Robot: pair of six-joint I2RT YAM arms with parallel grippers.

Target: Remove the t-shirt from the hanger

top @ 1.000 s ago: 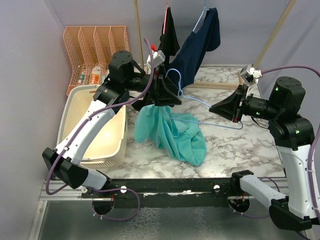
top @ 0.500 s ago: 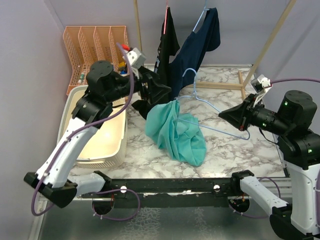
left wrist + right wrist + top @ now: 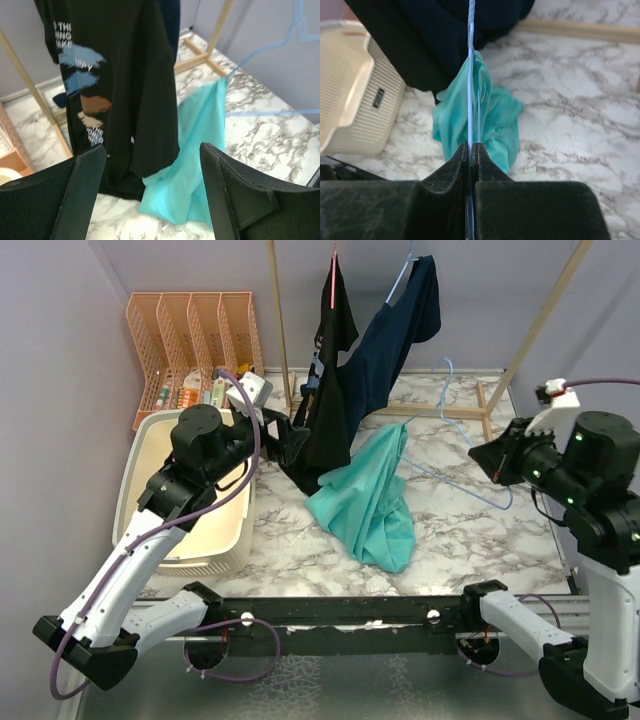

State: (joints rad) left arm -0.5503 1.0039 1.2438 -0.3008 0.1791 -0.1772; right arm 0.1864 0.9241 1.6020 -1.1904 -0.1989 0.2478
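Teal tee (image 3: 366, 506) draped off hanger (image 3: 471, 60) in R gripper (image 3: 471, 149)

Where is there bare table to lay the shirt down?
Bare marble tabletop lies right of the teal t-shirt, up to the table edge; a narrower strip separates the shirt from the cream plastic laundry basket. Crowded at the back, under the hanging black t-shirt.

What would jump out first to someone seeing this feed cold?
The teal t-shirt, one end caught up on the light-blue wire hanger, the rest heaped in the middle of the white marble table. The right end effector is shut on that hanger's wire, while the left end effector stands open facing a hanging black printed t-shirt.
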